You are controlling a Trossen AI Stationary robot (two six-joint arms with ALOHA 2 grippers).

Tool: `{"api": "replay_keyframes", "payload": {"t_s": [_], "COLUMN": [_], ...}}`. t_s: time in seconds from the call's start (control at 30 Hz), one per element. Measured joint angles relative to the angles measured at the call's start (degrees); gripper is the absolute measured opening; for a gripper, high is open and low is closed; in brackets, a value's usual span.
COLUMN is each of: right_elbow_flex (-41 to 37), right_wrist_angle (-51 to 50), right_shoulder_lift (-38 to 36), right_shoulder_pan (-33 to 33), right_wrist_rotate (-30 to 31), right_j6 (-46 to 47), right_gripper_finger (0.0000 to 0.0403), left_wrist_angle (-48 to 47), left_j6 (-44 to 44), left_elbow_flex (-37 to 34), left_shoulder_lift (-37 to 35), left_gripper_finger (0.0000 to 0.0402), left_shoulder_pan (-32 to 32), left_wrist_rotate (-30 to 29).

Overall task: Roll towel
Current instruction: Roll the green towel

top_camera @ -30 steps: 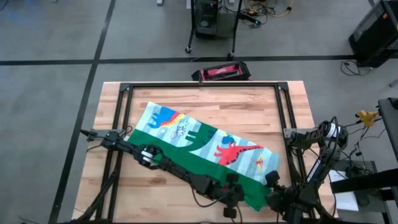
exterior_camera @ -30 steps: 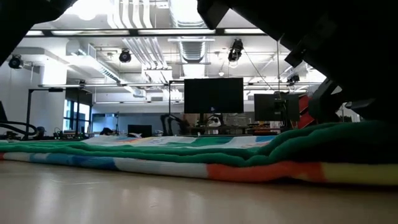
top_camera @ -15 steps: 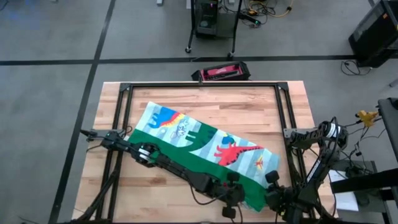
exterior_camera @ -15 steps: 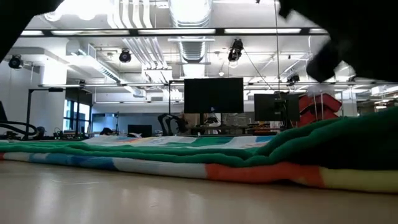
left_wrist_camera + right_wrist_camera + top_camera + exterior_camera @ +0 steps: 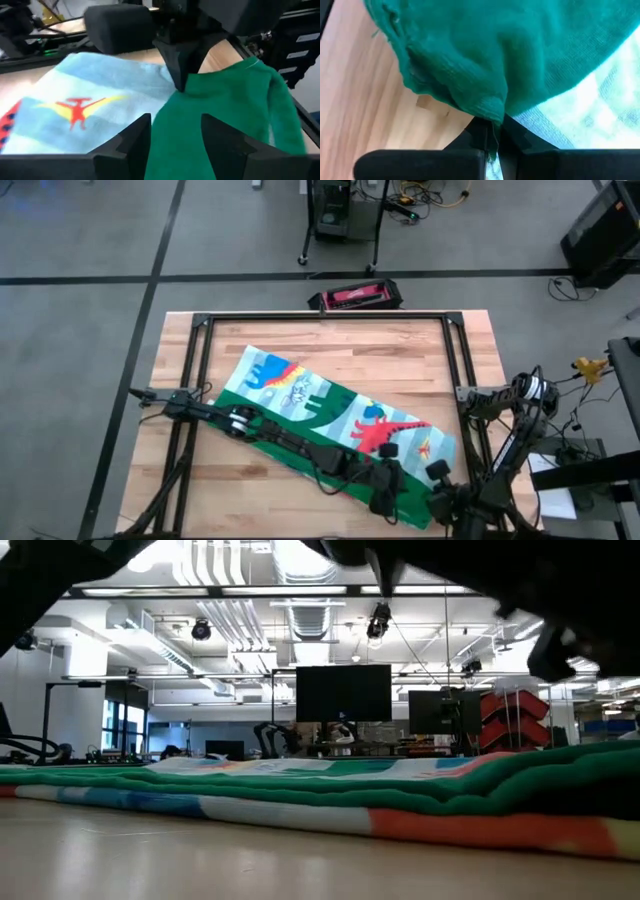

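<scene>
The towel [image 5: 330, 430] is lying slantwise across the table [image 5: 330, 345], printed side up along its far half, green back folded over the near half. Since a second ago the left gripper [image 5: 385, 485] is sliding further right along the green fold, fingers [image 5: 125, 145] partly open and empty. The right gripper [image 5: 440, 480] is pinching the green corner, probably lifting it slightly. The fold is being smoothed; rolling is not yet starting.
</scene>
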Motion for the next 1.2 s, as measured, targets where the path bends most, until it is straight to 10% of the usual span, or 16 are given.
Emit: {"api": "replay_keyframes", "payload": {"t_s": [1.2], "right_elbow_flex": [5.31], "right_wrist_angle": [-6.56], "right_shoulder_lift": [-3.28], "right_shoulder_pan": [-10.97], "right_wrist_rotate": [-6.77], "right_j6": [-14.33], "right_gripper_finger": [0.0003], "left_wrist_angle": [-8.79], "left_j6": [4.18], "left_elbow_flex": [0.41], "left_shoulder_lift": [-0.64], "left_gripper_finger": [0.0126], "left_shoulder_pan": [2.13], "left_wrist_rotate": [0.98]}}
